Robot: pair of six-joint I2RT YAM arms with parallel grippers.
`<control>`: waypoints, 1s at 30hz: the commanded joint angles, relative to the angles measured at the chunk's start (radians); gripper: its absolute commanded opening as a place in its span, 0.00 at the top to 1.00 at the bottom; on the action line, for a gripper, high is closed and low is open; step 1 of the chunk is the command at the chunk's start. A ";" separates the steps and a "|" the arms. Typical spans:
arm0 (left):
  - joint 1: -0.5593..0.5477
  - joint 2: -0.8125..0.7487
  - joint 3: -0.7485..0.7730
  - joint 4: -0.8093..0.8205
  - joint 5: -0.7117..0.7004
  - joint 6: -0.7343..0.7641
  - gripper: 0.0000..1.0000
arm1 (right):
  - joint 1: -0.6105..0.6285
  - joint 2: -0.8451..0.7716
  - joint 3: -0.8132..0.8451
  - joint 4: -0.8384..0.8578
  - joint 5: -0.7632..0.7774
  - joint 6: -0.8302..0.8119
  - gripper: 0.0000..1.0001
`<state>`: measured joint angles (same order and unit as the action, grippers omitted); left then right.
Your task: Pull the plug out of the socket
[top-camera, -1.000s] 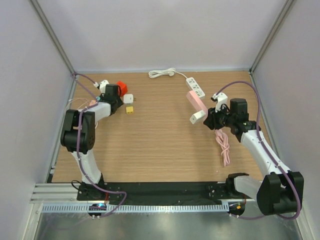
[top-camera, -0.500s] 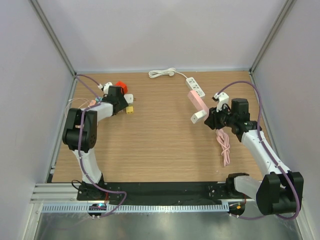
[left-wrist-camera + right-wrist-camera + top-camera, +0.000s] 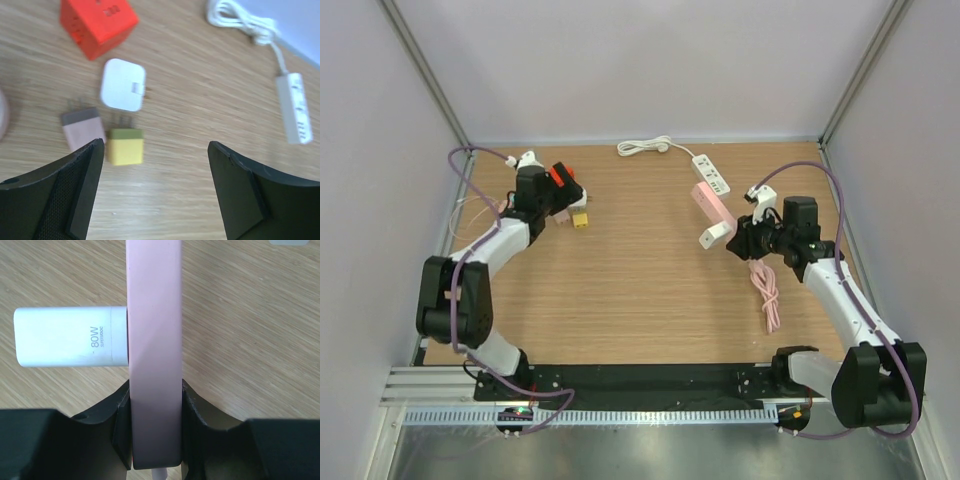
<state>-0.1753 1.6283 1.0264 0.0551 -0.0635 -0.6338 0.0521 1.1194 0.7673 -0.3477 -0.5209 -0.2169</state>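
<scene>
Right claw [image 3: 155, 412]: clamped on the near end of the pink socket strip [image 3: 154, 315], one finger on the socket face and one on the back, holding it off the table [image 3: 640, 290]. White plug [image 3: 70, 344]: seated in the strip's face and standing out to the left in the right wrist view, with its long axis square to the strip's own. The pull should therefore run along the plug, straight away from the strip. Pink cable [image 3: 767, 295]: trails down from the held end and lies looped on the table beside the right arm. Left claw [image 3: 155, 150]: jaws apart, holding nothing, hovering at the far left of the table, well apart from the plug. As the free arm it must cross toward the right to take hold. Below it lie a red cube [image 3: 97, 22], a white adapter [image 3: 123, 85], a dusky pink adapter [image 3: 82, 129] and a yellow adapter [image 3: 125, 146], all loose, with a white power strip [image 3: 295, 107] further off. Views: the right wrist best shows the plug's seat in the strip. Only the top view shows the gap between the left claw and the plug. The left wrist view does not show the plug at all.
</scene>
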 commanded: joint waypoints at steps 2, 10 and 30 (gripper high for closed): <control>-0.024 -0.122 -0.110 0.184 0.194 -0.032 0.12 | -0.005 -0.001 0.070 0.044 -0.082 -0.013 0.99; -0.150 -0.238 -0.227 0.417 0.471 -0.029 0.00 | -0.005 0.080 0.107 -0.010 -0.191 -0.003 0.99; -0.608 -0.208 -0.152 0.390 0.361 0.546 0.00 | -0.001 0.313 0.199 -0.132 -0.320 0.045 0.99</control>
<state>-0.7391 1.4006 0.8070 0.4305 0.3779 -0.2600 0.0521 1.4456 0.9138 -0.4820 -0.7856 -0.1932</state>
